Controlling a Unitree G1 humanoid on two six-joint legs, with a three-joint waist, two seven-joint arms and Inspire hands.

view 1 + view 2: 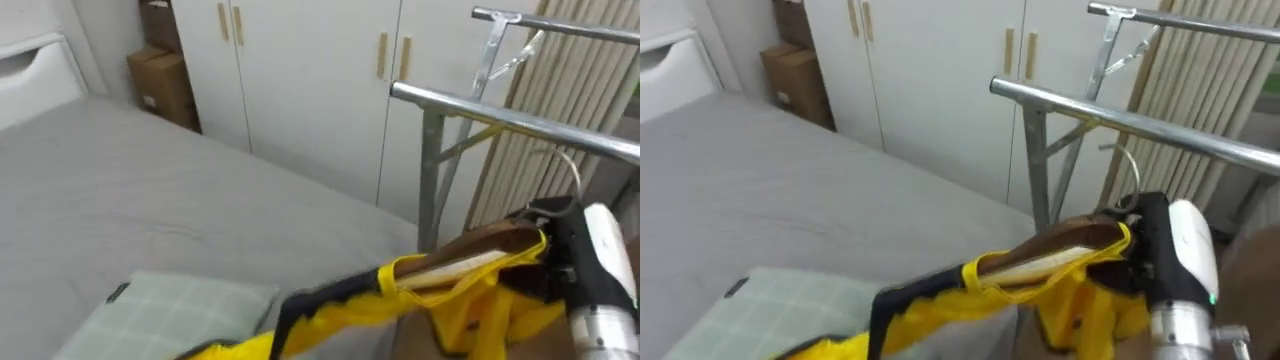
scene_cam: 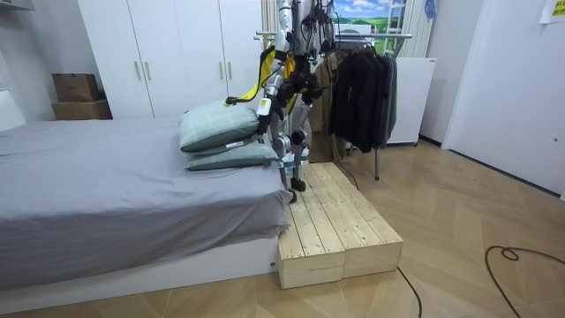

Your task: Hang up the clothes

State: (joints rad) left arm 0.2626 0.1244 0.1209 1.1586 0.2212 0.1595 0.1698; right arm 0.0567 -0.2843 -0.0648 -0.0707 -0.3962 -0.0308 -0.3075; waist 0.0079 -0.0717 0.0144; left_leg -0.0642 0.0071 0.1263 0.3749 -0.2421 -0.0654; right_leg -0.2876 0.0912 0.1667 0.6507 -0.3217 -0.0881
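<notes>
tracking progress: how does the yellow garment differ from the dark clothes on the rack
The yellow garment is bright, the dark clothes nearly black. The yellow garment is on a wooden hanger, not yet on the rack; the dark clothes hang from it. Both are clothing.

1. Soft, even indoor light falls across the grey bed (image 1: 150, 200) and white wardrobe doors (image 1: 300, 70), with no hard shadows.
2. A bright streak runs along the top of the metal rack rail (image 1: 510, 118); its underside is darker.
3. The right hand's white casing is brightly lit, while the wooden hanger (image 1: 470, 262) it grips shows a pale, lit face above the yellow garment (image 1: 480, 310).
4. In the room view, the wood floor (image 2: 459, 203) has a mild sheen. Shadow gathers under the bed's near edge beside the wooden platform (image 2: 340, 230), and the hanging dark clothes (image 2: 362, 88) look almost black.
</notes>
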